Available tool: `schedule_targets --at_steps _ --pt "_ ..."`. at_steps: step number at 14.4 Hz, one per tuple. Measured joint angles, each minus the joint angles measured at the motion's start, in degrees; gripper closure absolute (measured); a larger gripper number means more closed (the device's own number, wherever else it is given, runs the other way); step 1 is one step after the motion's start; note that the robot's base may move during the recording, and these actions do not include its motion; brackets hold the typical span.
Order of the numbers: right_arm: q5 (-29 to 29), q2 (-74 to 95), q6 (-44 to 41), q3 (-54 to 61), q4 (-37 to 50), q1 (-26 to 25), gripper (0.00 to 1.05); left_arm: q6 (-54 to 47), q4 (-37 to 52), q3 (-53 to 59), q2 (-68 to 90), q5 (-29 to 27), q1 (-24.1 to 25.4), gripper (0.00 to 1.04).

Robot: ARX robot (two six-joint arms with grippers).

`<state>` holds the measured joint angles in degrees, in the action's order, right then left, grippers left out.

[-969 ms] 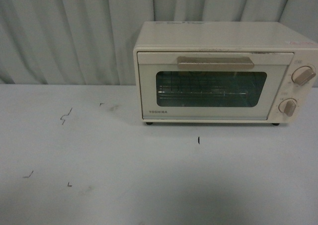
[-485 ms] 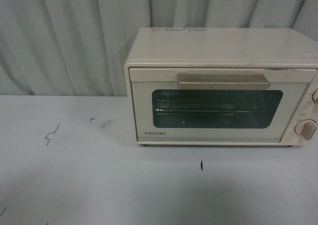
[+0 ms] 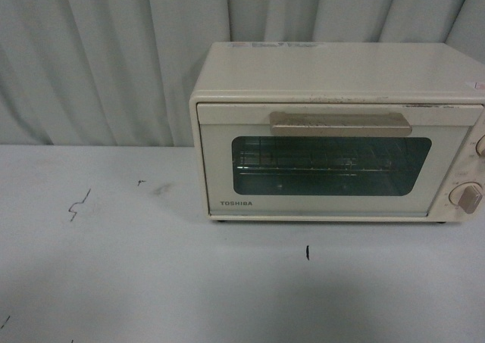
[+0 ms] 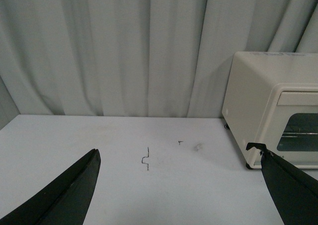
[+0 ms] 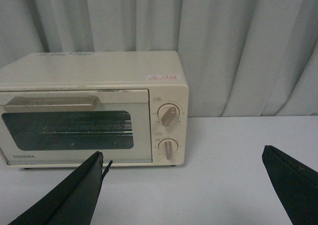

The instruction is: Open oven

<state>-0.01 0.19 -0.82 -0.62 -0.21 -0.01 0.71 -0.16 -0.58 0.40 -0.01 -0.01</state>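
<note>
The cream-white TOSHIBA oven (image 3: 333, 131) stands on the white table at the right of the front view, its glass door shut. Its tan bar handle (image 3: 339, 123) runs along the top of the door, and a wire rack shows behind the glass. A beige knob (image 3: 466, 196) shows at the right edge. Neither arm is in the front view. My left gripper (image 4: 179, 158) is open and empty, with the oven (image 4: 271, 106) ahead and off to one side. My right gripper (image 5: 183, 158) is open and empty in front of the oven (image 5: 94, 111), well short of its handle (image 5: 49, 104).
A grey-white curtain (image 3: 114, 55) hangs behind the table (image 3: 151, 282). Small black marks (image 3: 79, 204) are on the tabletop at the left and one in front of the oven (image 3: 307, 252).
Between one second and half a second ago the front view shifted, so the oven looks larger and its right edge is cut off. Since then nothing has visibly moved.
</note>
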Motion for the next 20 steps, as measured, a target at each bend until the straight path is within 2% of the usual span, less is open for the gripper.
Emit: schedule_targets --at_steps 7,8,9,10,11,12,13,16,17,19,20 --pt "0.0 0.0 0.0 0.0 0.0 0.0 0.06 0.0 -0.09 0.0 0.02 0.0 0.0 0.07" --pt "0.0 0.0 0.0 0.0 0.0 0.0 0.06 1.55 -5.7 -1.62 1.11 -0.76 -0.22 0.07" --pt "0.02 0.02 -0.02 0.0 0.0 0.0 0.06 7.54 -21.73 -9.84 12.79 -0.74 0.5 0.07" --pt "-0.02 0.0 0.0 0.0 0.07 0.0 0.06 14.4 -31.12 -17.09 21.14 0.33 2.99 0.07" --pt "0.04 0.02 0.0 0.0 -0.04 -0.04 0.06 18.53 -36.2 -21.46 22.27 1.38 3.43 0.07" --pt "-0.02 0.0 0.0 0.0 0.0 0.0 0.06 22.67 -37.81 -25.4 22.53 1.62 0.81 0.07" --pt "0.0 0.02 0.0 0.0 0.0 0.0 0.06 27.26 -34.34 -27.89 24.52 -0.33 -4.46 0.07" --pt "-0.02 0.02 0.0 0.0 0.0 0.0 0.06 40.63 -21.94 -29.57 42.51 -6.84 -24.35 0.07" --pt "0.0 0.0 0.0 0.0 0.0 0.0 0.06 44.59 -17.25 -30.16 49.22 -7.48 -30.64 0.07" --pt "0.0 0.0 0.0 0.0 0.0 0.0 0.06 50.86 -9.42 -31.34 60.87 -6.67 -39.58 0.07" --pt "0.0 0.0 0.0 0.0 0.0 0.0 0.06 53.64 -6.51 -31.34 65.59 -6.27 -41.4 0.07"
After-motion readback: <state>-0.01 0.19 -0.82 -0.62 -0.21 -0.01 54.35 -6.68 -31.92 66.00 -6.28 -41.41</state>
